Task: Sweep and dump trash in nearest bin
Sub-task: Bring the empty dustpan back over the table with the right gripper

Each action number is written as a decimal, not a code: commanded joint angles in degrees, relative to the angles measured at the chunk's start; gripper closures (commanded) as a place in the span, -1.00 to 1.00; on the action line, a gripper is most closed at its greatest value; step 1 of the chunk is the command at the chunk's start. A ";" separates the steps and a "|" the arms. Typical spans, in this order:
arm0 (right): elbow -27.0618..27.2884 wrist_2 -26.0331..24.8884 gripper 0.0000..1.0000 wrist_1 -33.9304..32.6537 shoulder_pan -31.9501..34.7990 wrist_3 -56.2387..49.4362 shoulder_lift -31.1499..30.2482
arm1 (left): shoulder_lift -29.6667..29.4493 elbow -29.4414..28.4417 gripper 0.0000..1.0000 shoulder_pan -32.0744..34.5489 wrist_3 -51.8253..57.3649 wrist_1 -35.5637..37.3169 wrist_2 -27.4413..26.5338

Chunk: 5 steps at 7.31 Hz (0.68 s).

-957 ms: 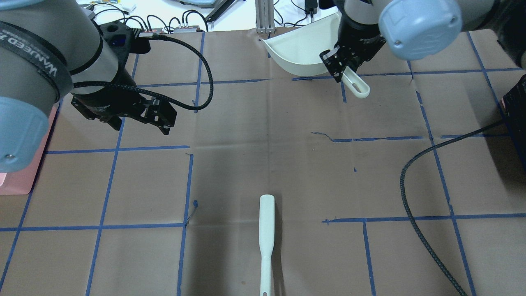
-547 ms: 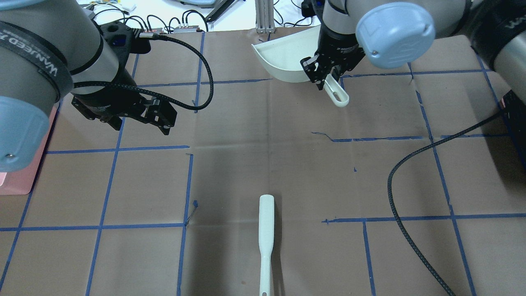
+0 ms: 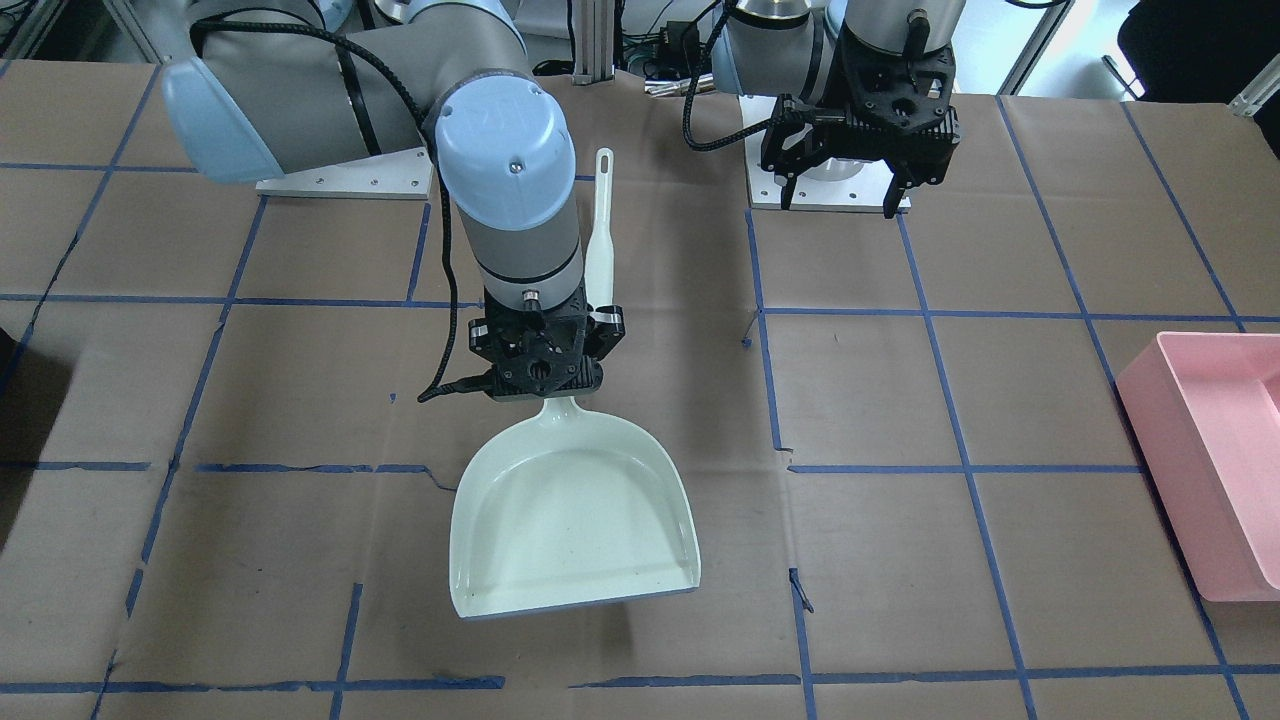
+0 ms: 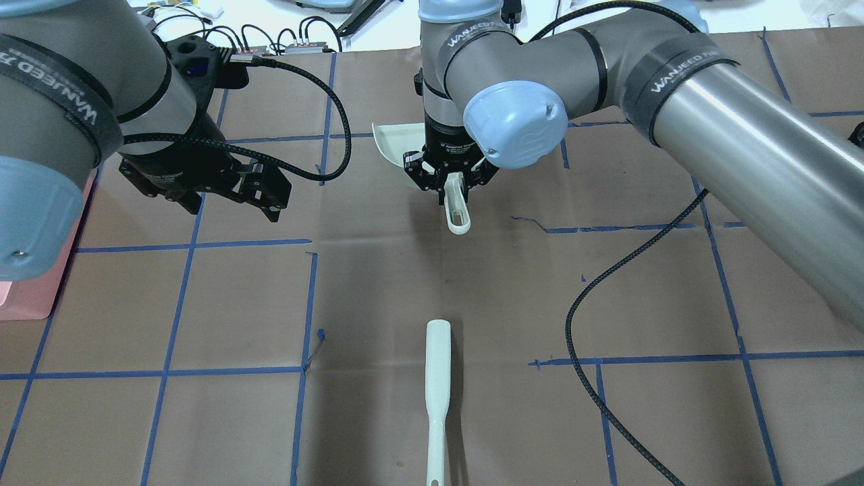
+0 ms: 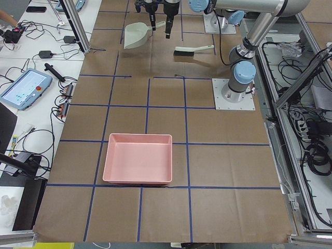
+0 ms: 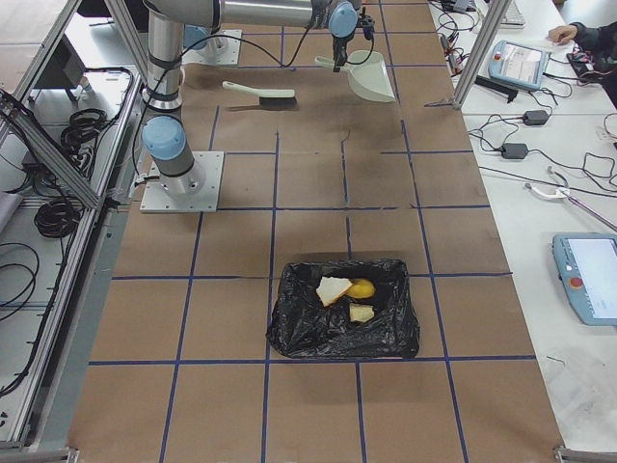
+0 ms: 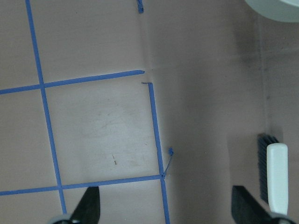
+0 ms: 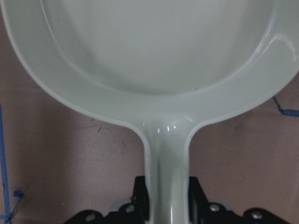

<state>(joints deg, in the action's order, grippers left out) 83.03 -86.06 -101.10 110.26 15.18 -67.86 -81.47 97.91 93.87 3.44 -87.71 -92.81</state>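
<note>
- right end effector (image 4: 453, 183) clenched on dustpan (image 3: 570, 520) handle; pan empty
- left end effector (image 4: 266, 199) released, holding nothing
- potato lump (image 6: 362, 287), bread slice (image 6: 333, 289) and torn bread piece (image 6: 362, 313) in black bin (image 6: 289, 333)
- brush (image 4: 437, 371) flat on desk (image 4: 202, 418)

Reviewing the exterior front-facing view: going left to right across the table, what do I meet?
Left to right: pale green plastic dustpan → left pincer, open and empty → pink rectangular plastic bin at the right edge.
</note>
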 commanded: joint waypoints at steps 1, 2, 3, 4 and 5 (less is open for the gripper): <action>0.20 -1.03 0.95 -6.87 0.13 2.20 3.33 | 0.00 0.09 -0.99 0.00 -0.01 -0.09 0.09; 0.12 -1.12 0.95 -9.01 0.13 4.92 5.35 | -0.09 0.09 -0.99 0.00 -0.01 0.00 0.00; 0.55 -1.12 0.95 -9.46 0.13 5.64 5.89 | -0.09 0.00 -0.99 0.00 -0.01 0.00 0.00; 0.64 -1.12 0.95 -8.94 0.05 5.65 6.07 | -0.09 0.09 -0.99 0.00 -0.01 0.00 0.00; 0.82 -1.12 0.95 -8.94 0.13 5.65 6.77 | -0.09 0.09 -0.99 0.00 -0.01 0.00 0.00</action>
<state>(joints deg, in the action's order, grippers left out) 83.64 -87.17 -110.01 110.37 20.61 -61.84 -81.56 97.97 93.87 3.43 -87.72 -92.81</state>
